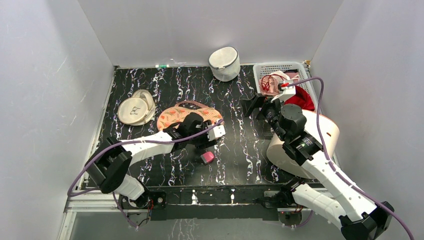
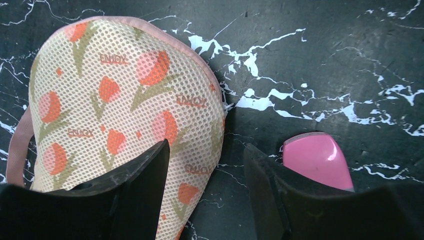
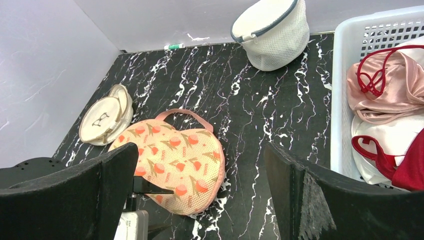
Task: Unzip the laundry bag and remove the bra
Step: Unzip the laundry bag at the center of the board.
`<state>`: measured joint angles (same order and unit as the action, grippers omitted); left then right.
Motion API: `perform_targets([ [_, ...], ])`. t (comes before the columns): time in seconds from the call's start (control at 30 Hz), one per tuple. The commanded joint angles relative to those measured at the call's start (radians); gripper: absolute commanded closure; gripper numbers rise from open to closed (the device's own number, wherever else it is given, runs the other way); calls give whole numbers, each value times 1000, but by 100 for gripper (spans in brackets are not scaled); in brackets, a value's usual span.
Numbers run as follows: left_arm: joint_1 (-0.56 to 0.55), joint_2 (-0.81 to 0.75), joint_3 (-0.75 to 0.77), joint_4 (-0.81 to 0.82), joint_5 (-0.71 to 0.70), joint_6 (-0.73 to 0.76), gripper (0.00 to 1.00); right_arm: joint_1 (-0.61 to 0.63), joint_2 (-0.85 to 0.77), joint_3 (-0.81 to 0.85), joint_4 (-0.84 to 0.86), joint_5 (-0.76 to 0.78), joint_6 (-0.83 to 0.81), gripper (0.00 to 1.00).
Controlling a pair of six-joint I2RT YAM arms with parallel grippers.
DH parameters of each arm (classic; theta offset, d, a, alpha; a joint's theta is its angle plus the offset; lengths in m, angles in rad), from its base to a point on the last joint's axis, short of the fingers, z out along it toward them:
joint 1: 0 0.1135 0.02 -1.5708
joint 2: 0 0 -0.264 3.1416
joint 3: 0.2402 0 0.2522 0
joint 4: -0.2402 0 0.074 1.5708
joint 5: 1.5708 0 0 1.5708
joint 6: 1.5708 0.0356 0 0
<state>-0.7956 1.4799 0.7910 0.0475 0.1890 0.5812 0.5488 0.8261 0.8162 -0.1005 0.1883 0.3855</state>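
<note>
A cream pouch (image 1: 135, 110) lies near the table's (image 1: 240, 150) left edge. Right of it, left of centre, the laundry bag (image 1: 172, 116) looks closed: light, floppy mesh, best pinched at its zip edge. The bra is unseen, likely inside. The left fingers (image 2: 135, 195) hang parted over the bag's rim, grasping nothing. The right fingers (image 3: 75, 200) gape, empty. The far-right corner's basket (image 3: 345, 100) holds satin garments (image 3: 385, 90).

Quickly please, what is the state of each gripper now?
Left gripper: open, over the laundry bag edge, holding nothing.
Right gripper: open, empty.
</note>
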Motion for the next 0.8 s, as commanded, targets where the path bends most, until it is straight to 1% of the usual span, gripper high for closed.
perform_targets([
  [0.0,-8,7,-27,107,-22,3,45,-3,9,4,63,2,-11,2],
  [0.13,-10,53,-32,126,-17,-15,40,-3,13,7,63,0,-7,2],
  [0.2,-9,90,-29,126,-33,-11,40,-3,12,12,59,0,-8,2],
  [0.4,-8,134,-17,143,-99,-20,49,-3,-2,26,28,17,-12,2],
  [0.47,-10,138,-21,155,-123,-17,55,-3,-6,28,20,23,-12,2],
  [0.5,-10,141,-19,156,-136,-16,61,-3,-8,30,17,23,-12,2],
  [0.6,-10,139,2,140,-178,-22,82,-3,-8,34,10,23,-9,2],
  [0.67,-10,133,13,130,-194,-25,92,-3,-6,39,2,26,-7,2],
  [0.73,-9,118,17,125,-204,-32,99,-3,-1,44,-7,29,-6,2],
  [0.77,-10,109,20,123,-207,-37,100,-3,3,45,-10,27,-6,2],
])
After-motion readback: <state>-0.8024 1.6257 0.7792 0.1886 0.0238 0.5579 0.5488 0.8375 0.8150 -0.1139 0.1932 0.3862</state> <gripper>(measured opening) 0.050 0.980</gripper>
